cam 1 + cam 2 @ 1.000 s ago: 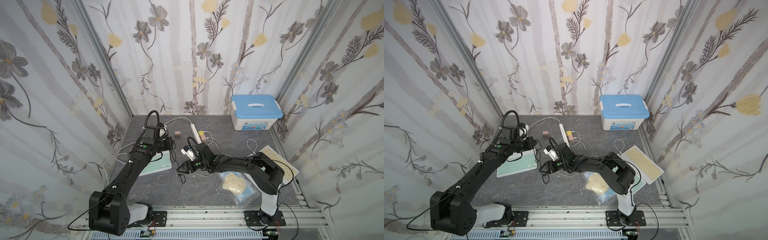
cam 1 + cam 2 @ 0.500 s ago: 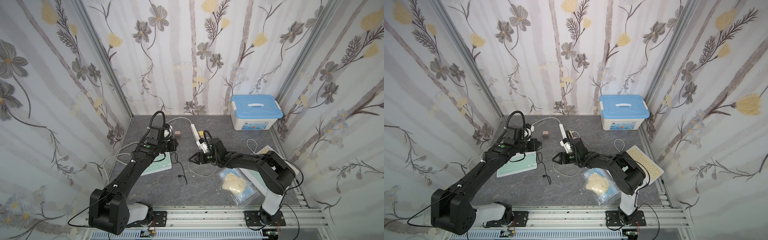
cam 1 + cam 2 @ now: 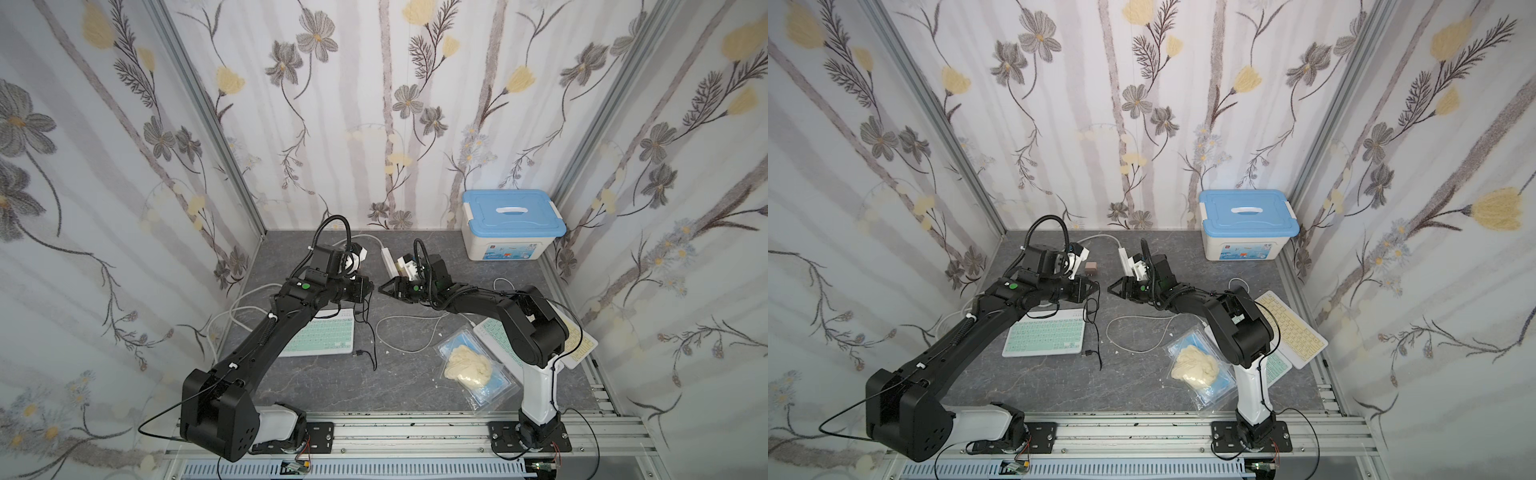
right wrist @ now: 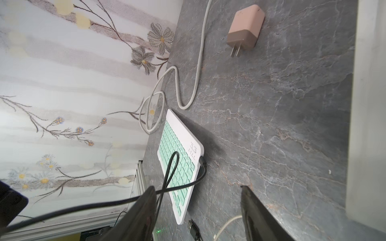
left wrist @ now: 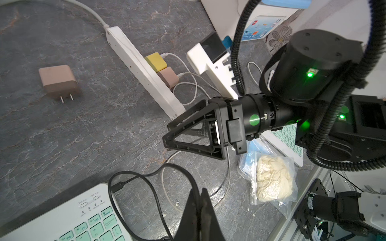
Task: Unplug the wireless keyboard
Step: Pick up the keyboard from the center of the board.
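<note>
The wireless keyboard (image 3: 328,336) (image 3: 1050,336), white with mint keys, lies flat at the left under my left arm. A black cable (image 5: 154,192) (image 4: 173,167) runs from a plug (image 5: 117,185) (image 4: 202,163) that appears seated in the keyboard's right edge. My left gripper (image 3: 368,289) (image 5: 200,191) is shut on this cable and holds a loop of it above the table. The cable's free USB end (image 3: 358,353) lies by the keyboard's right side. My right gripper (image 3: 382,289) (image 4: 197,187) faces the left one, open with nothing between its fingers. The cable crosses beside one fingertip.
A white power strip (image 5: 142,68) carries a yellow and a brown charger. A loose pink charger (image 5: 57,80) lies behind the keyboard. A white cable loop (image 3: 407,332), a bagged pair of gloves (image 3: 469,365), two more keyboards (image 3: 1291,324) and a blue-lidded box (image 3: 513,224) sit at the right.
The right gripper has drawn back from the keyboard's right side, up toward the power strip. The left gripper has shifted right with the black cable.
</note>
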You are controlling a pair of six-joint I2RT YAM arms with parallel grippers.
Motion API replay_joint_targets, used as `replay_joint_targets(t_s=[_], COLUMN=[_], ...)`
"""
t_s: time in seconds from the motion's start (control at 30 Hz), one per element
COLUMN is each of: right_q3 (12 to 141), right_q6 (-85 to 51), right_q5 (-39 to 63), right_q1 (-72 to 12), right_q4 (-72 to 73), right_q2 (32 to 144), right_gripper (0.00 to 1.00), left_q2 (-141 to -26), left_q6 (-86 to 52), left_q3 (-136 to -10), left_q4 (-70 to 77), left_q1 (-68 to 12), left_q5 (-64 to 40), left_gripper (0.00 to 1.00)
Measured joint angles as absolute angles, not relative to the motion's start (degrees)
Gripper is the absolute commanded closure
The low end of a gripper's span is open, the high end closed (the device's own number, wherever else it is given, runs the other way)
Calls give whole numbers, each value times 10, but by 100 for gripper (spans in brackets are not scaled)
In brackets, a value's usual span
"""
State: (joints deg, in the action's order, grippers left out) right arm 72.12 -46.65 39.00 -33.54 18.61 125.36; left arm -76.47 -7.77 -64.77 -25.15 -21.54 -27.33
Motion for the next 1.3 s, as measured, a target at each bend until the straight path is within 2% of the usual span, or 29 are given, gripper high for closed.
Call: replay_joint_targets(t_s=[0.43,0.7,0.8,1.03,1.3], right_q3=[800,840,843,845,844], right_q6=[-496,-503,-512,-530,-530], right_q5=[442,467,480,500,515], right_q1=[-345,-383,-394,-405,-412], right_q4=[148,130,132,135,135], right_q2=[1329,1371,1381,1389,1395], right_gripper=[32,36,40,41,58], left_q2=[-779,-778,-778,-778,-780], left_q6=[-43,-32,-32,-30,-30], left_q3=[-690,-690,-690,-687,-687], left_q4=[-266,-269,-269,-268,-268], left_q1=[-224,-227,-227,-227,-227], left_q5=[-313,-317,-317,-315,-315], left_gripper=[100,100,100,100,100])
